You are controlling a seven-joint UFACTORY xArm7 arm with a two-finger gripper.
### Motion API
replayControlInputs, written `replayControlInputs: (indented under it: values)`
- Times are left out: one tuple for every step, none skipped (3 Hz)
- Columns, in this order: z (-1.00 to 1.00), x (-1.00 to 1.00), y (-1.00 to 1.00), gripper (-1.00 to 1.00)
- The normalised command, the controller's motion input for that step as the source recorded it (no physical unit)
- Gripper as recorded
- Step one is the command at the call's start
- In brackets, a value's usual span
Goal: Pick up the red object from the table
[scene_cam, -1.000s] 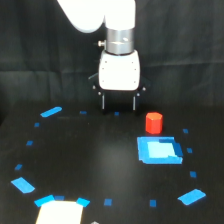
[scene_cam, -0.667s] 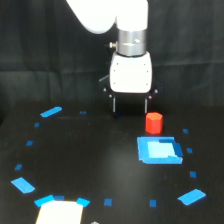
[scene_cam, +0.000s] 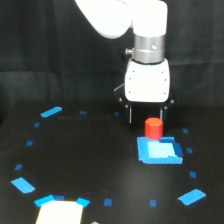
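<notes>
The red object [scene_cam: 153, 128] is a small red-orange block standing upright on the black table [scene_cam: 90, 165], at the far edge of a bright blue square patch [scene_cam: 159, 150]. My gripper [scene_cam: 146, 114] hangs from the white arm body [scene_cam: 147, 82] just behind and above the block. Its two dark fingers [scene_cam: 130, 114] are spread apart, open and empty. The block sits in front of the gap between them; I cannot tell whether it is between the fingers or only in front of them.
Small blue tape marks ring the table, with larger ones at the exterior view's left [scene_cam: 51, 111] and lower right [scene_cam: 192, 196]. A pale block [scene_cam: 59, 212] sits at the bottom edge. A black curtain hangs behind.
The arm has moved toward the exterior view's right, bringing the open gripper from left of the red object to directly behind it. The red object has moved slightly toward the blue patch.
</notes>
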Motion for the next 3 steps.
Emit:
replayControlInputs:
  values:
    - [0.7,-0.51,-1.0,-0.75]
    - [0.53,-0.5,-0.87,-0.92]
    - [0.5,-1.0,-0.53,-1.0]
